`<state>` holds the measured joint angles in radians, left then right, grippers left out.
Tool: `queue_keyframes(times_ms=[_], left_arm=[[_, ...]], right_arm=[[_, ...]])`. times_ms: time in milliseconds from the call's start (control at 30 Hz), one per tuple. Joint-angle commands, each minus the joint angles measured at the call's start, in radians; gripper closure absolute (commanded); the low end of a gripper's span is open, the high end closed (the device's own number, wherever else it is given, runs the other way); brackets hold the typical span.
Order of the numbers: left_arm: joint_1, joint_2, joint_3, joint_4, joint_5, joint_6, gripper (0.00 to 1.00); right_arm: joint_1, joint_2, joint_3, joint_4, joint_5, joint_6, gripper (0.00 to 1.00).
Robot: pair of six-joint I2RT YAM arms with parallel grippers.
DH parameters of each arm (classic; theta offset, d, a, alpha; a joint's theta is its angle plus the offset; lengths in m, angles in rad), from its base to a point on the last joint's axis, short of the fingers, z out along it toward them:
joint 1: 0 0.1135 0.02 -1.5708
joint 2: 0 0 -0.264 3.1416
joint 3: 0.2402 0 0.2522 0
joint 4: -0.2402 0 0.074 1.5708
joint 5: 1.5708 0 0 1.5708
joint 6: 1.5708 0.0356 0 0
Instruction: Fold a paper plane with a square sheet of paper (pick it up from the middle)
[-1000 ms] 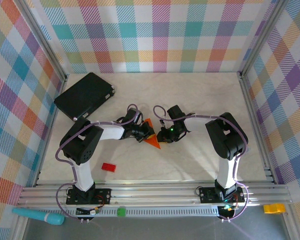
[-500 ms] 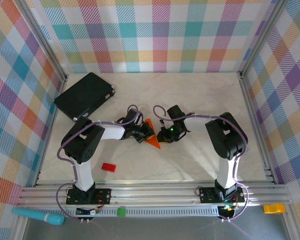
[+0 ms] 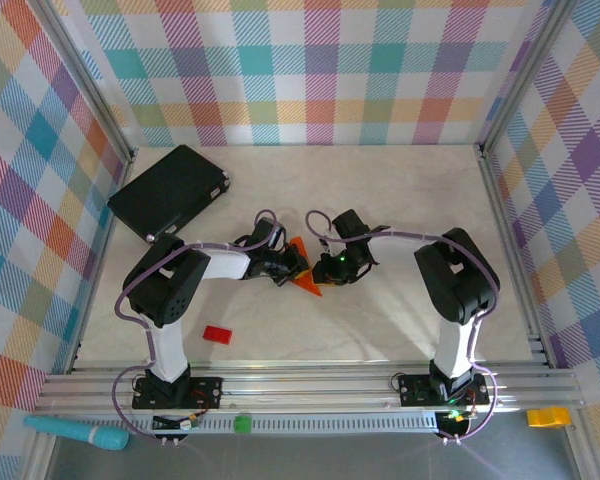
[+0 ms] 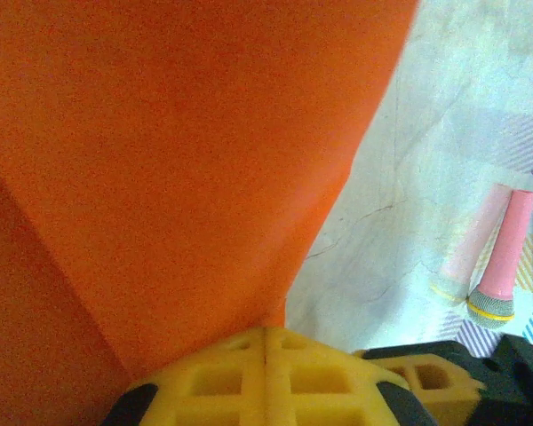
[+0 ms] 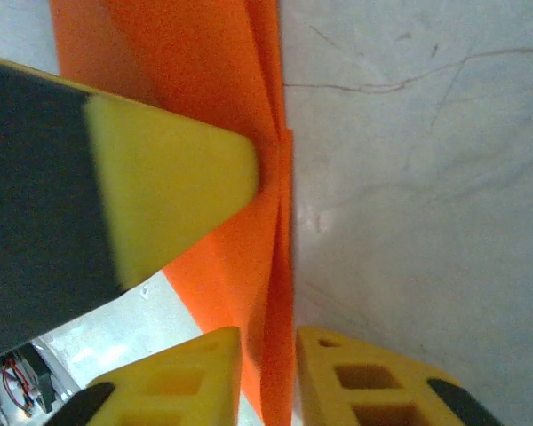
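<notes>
Table (image 3: 410, 200) comes first: it is pale and wide, and both arms reach to its middle. In the upper left of the top view lies the black case (image 3: 170, 190), well apart from the work.

The paper (image 3: 308, 284) is in the middle of the table, between the two grippers. It is folded into a thin orange wedge. The left gripper (image 3: 290, 266) comes at it from the left and the right gripper (image 3: 320, 270) from the right. I think only the left one holds it so a fold can be pressed flat.

In the left wrist view the yellow pads (image 4: 249, 373) are closed together at the bottom, and the paper runs down into them. That one looks clamped on the paper. In the right wrist view two fingers (image 5: 355, 382) stand apart around the paper's layered edge. A pad of the left gripper touches the paper from the left there.

The paper's long line runs from upper left to lower right in the top view. Its sharp tip points to the lower right.

The small red block (image 3: 217, 334) lies at the lower left, apart from everything.
</notes>
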<state>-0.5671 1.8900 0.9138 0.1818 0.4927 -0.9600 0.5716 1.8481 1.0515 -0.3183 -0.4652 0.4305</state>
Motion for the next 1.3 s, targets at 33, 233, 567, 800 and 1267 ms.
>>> queue_keyframes(times_ms=[33,233,567,800,1267], left_arm=[[-0.008,0.030,-0.034,-0.071,-0.034,0.012,0.95],[-0.008,0.031,-0.035,-0.069,-0.032,0.012,0.95],[-0.008,0.024,-0.042,-0.074,-0.032,0.014,0.95],[-0.008,0.023,-0.043,-0.079,-0.031,0.016,0.95],[-0.008,0.026,-0.042,-0.109,-0.045,0.018,0.95]], right_arm=[[0.001,-0.099,-0.008,-0.017,0.067,0.004,0.73],[0.006,-0.073,-0.016,-0.033,0.065,-0.013,0.71],[0.042,-0.079,-0.016,-0.019,0.065,-0.019,0.76],[0.042,-0.046,-0.025,0.048,-0.049,-0.020,0.90],[0.043,0.041,0.011,0.019,-0.030,-0.036,0.92]])
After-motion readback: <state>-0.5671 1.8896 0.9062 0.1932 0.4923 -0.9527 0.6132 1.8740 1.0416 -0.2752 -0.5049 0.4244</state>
